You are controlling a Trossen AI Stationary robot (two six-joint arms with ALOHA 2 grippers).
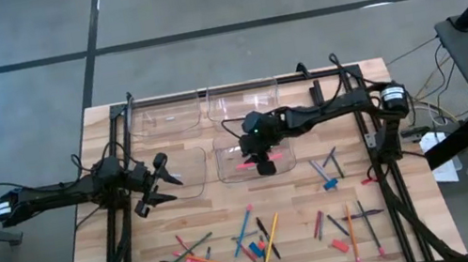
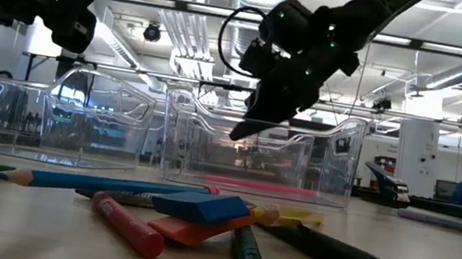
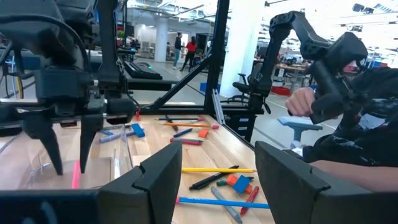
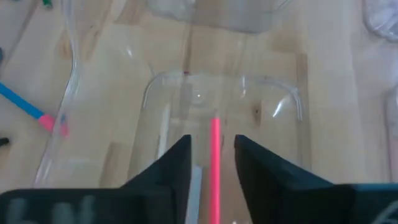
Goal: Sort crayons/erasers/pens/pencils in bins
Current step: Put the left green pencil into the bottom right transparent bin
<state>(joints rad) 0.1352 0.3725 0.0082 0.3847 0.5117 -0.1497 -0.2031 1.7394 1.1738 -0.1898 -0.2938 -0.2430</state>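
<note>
Four clear bins stand on the wooden table: two at the far edge (image 1: 169,115) (image 1: 243,99) and two nearer (image 1: 186,172) (image 1: 277,148). My right gripper (image 1: 265,166) (image 4: 212,146) hangs open over the near-right bin, slanting down. A pink pencil (image 4: 215,168) (image 1: 244,164) lies on that bin's floor below the gap between the fingers and touches neither. My left gripper (image 1: 153,185) waits open and level at the table's left, with nothing between its fingers. Loose pencils, pens, crayons and erasers (image 1: 252,237) lie near the front edge.
More sticks and erasers lie front right (image 1: 345,222) and beside the near-right bin (image 1: 326,171). Black frame rails (image 1: 384,172) run along both sides of the table. In the left wrist view a person's hand and sleeve (image 3: 348,124) show beyond the table.
</note>
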